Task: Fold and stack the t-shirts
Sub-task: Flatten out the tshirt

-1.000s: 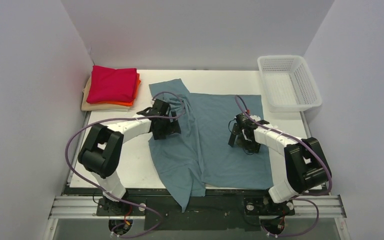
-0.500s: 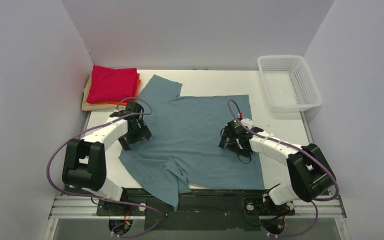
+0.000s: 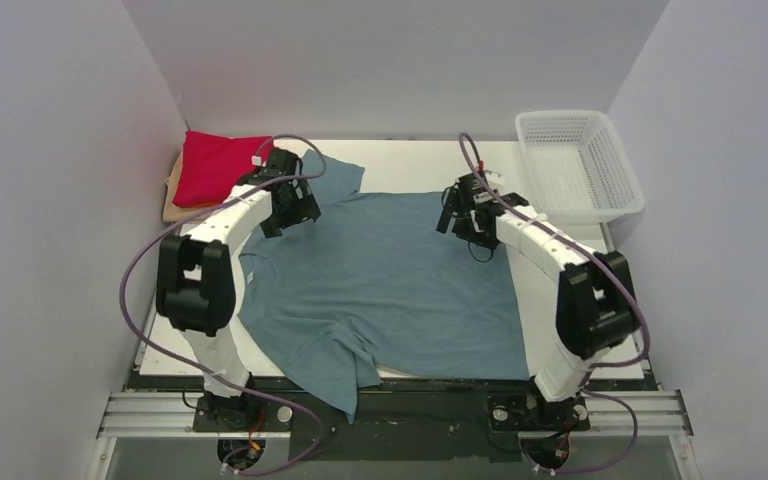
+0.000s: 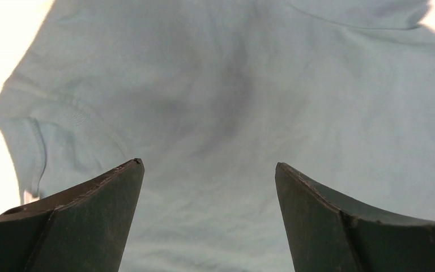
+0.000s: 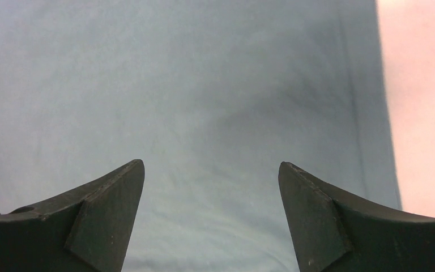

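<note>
Teal t-shirt (image 3: 390,270) lies spread mid-tabletop (image 3: 410,155), one sleeve hanging off at 6 o'clock. Left gripper (image 4: 209,164) and right gripper (image 5: 210,164) gape wide, empty, above its 12 o'clock edge. Limp, light cotton: you'd pinch shoulder and hem corner there.

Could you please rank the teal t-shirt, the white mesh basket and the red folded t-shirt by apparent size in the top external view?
1. teal t-shirt, spread flat, by far the largest.
2. white mesh basket.
3. red folded t-shirt, smallest as seen; it is partly hidden, so its full size is unsure.
</note>
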Controlling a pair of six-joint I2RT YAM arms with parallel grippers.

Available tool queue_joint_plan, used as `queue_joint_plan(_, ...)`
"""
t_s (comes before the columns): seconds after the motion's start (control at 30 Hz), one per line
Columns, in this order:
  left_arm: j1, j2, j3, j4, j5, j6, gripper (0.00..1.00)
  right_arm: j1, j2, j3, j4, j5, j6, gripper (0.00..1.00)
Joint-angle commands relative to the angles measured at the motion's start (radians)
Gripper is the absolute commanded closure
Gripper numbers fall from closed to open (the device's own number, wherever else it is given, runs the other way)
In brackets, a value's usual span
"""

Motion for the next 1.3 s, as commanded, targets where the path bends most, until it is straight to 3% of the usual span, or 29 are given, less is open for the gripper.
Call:
queue_joint_plan(0.0,0.017,0.141,0.11,0.007,0.033,0.065,0.03,-0.006,0.174,0.12,-0.073,-0.032,-0.072,0.17)
queue_joint_plan(0.37,0.023,0.386,0.275,0.019,0.088,0.121,0.03,-0.099,0.371,0.175,-0.11,-0.064,-0.004,0.18)
queue_joint_plan(0.53,0.023,0.481,0.38,0.026,0.134,0.151,0.03,-0.186,0.466,0.223,-0.139,-0.153,0.025,0.18)
queue_joint_plan(0.8,0.021,0.666,0.673,-0.006,0.241,0.203,0.03,-0.272,0.615,0.504,-0.26,-0.155,0.012,0.18)
queue_joint_plan(0.93,0.023,0.798,0.924,-0.101,0.247,0.217,0.03,-0.296,0.696,0.653,-0.318,-0.159,0.016,0.17)
queue_joint_plan(1.07,0.022,0.831,0.982,-0.091,0.295,0.238,0.03,-0.307,0.766,0.802,-0.39,-0.112,0.006,0.16)
queue_joint_plan(1.27,0.022,0.771,0.982,-0.089,0.297,0.26,0.03,-0.302,0.753,0.873,-0.413,-0.114,-0.049,0.16)
